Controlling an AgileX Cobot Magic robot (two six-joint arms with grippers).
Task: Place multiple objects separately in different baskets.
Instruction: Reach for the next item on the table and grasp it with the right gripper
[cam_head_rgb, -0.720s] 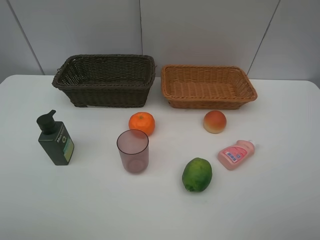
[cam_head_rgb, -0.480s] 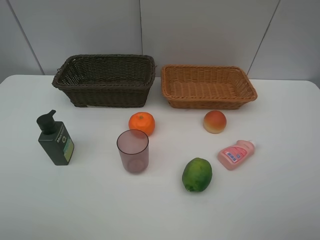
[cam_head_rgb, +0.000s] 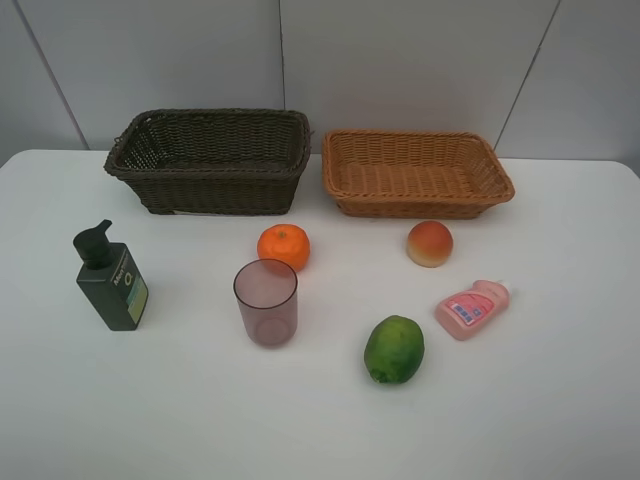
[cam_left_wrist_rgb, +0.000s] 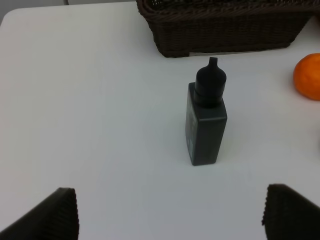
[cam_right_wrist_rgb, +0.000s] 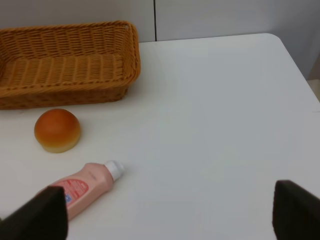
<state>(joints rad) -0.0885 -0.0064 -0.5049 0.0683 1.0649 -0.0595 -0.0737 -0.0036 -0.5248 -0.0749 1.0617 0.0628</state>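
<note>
resting on the surface (cam_head_rgb: 190, 420): tangerine (cam_head_rgb: 283, 247), peach (cam_head_rgb: 429, 243), lime (cam_head_rgb: 394, 349), cup (cam_head_rgb: 266, 303), pump bottle (cam_head_rgb: 112, 283), pink bottle (cam_head_rgb: 471, 308), none yet in the dark basket (cam_head_rgb: 215, 195) or tan basket (cam_head_rgb: 415, 207) at the rear edge. left hand (cam_left_wrist_rgb: 170, 215) and right hand (cam_right_wrist_rgb: 169, 214) gape wide, empty.

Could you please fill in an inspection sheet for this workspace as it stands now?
Surface: white table, no spills seen.
Job's things: dark brown basket and tan basket side by side at the back, both empty; tangerine, peach and green fruit on the table; pump bottle and cup upright; pink bottle lying on its side.
Clutter: nothing seen.
Grippers: left gripper open, facing the pump bottle; right gripper open, near the pink bottle; neither holds anything.
Cables: nothing seen.
Surroundings: grey panelled wall behind the table.
</note>
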